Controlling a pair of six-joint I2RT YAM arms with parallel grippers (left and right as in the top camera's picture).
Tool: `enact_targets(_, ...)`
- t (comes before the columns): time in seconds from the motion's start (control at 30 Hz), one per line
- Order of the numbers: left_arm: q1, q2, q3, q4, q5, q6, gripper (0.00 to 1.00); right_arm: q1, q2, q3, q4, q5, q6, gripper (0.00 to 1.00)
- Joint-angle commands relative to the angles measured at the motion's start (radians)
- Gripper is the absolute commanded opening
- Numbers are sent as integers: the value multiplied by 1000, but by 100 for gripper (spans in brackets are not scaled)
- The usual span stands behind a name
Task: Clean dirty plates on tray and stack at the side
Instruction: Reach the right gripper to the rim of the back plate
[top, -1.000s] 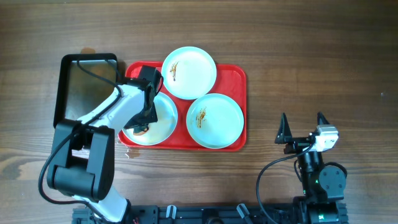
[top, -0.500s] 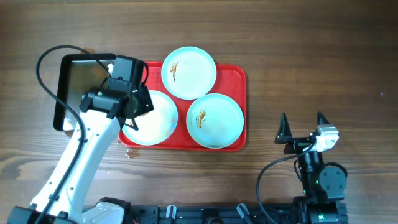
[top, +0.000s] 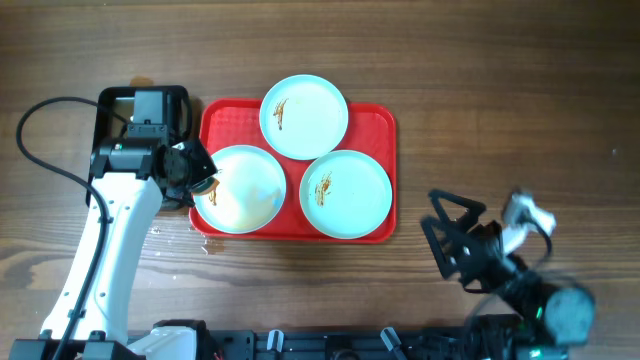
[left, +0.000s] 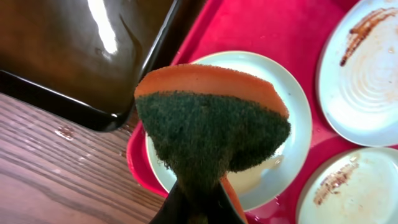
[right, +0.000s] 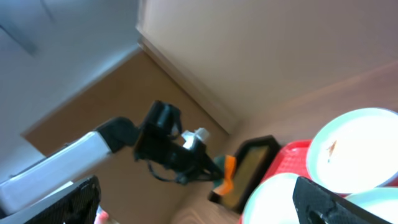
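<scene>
Three pale plates lie on the red tray (top: 385, 120). The far plate (top: 304, 117) and the right plate (top: 346, 193) carry brown smears. The left plate (top: 250, 190) looks wiped, with a wet film, as the left wrist view (left: 283, 106) shows. My left gripper (top: 200, 172) is shut on an orange and green sponge (left: 211, 124) and holds it above the tray's left edge, between the left plate and the pan. My right gripper (top: 440, 235) is open and empty to the right of the tray, blurred; its fingers frame the right wrist view (right: 205, 205).
A black shiny pan (top: 112, 120) sits just left of the tray, wet inside (left: 74, 50). Water drops lie on the wood by the tray's front left corner (top: 205, 245). The smeared far plate (left: 367, 81) and right plate (left: 348, 186) also show in the left wrist view.
My left gripper lifted the sponge off the left plate and moved left toward the pan. My right arm left its rest pose and turned toward the tray.
</scene>
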Motion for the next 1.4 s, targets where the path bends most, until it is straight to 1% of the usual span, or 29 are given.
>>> enact_targets(0.0,6,6,1,4,82,35,4,2,371,335,-335,-187,-508,100)
enact_targets(0.03,6,6,1,3,82,35,4,12,531,488,-512,-193,-655,100)
enact_targets(0.07,6,6,1,2,82,35,4,29,637,593,-637,-166,-757,100)
enact_targets(0.1,6,6,1,0,82,34,4,64,749,721,-789,-81,-853,100)
enact_targets(0.13,6,6,1,-3,81,35,4,111,857,843,-919,37,-910,100)
enact_targets(0.2,6,6,1,-3,73,34,4,212,1028,1029,-1109,238,-927,100)
enact_targets(0.23,6,6,1,-3,58,34,4,357,1221,1192,-1234,315,-927,100)
enact_targets(0.3,6,6,1,-4,55,34,4,434,1315,1231,-1210,290,-905,99)
enact_targets(0.33,6,6,1,-7,55,34,4,467,1352,1232,-1168,259,-905,89)
enact_targets(0.37,6,6,1,-12,54,35,4,499,1388,1231,-1111,218,-902,50)
enact_targets(0.4,6,6,1,-18,47,35,4,523,1422,1231,-1061,182,-867,43)
enact_targets(0.43,6,6,1,-24,38,35,4,556,1471,1231,-990,162,-808,49)
enact_targets(0.47,6,6,1,-29,28,35,4,587,1519,1231,-931,187,-759,54)
enact_targets(0.53,6,6,1,-34,25,35,4,633,1618,1231,-859,354,-657,54)
enact_targets(0.57,6,6,1,-35,25,35,4,647,1661,1231,-832,394,-642,54)
enact_targets(0.67,6,6,1,-42,25,35,4,670,1792,1231,-740,399,-637,52)
enact_targets(0.73,6,6,1,-45,25,35,4,674,1855,1231,-723,443,-588,47)
enact_targets(0.8,6,6,1,-45,25,35,4,677,1896,1231,-722,486,-593,46)
enact_targets(0.93,6,6,1,-46,25,35,4,709,1938,1231,-716,585,-650,47)
enact_targets(1.13,6,6,1,-48,25,35,4,766,1979,1228,-692,625,-629,45)
enact_targets(1.17,6,6,1,-51,25,35,4,776,1984,1227,-694,661,-620,44)
enact_targets(1.23,6,6,1,-59,25,35,4,784,1984,1226,-698,686,-619,38)
enact_targets(1.3,6,6,1,-61,25,35,4,784,1984,1226,-699,687,-595,25)
enact_targets(1.33,6,6,1,-61,25,35,4,783,1984,1226,-703,692,-589,21)
enact_targets(1.37,6,6,1,-61,25,35,4,782,1984,1226,-706,698,-587,20)
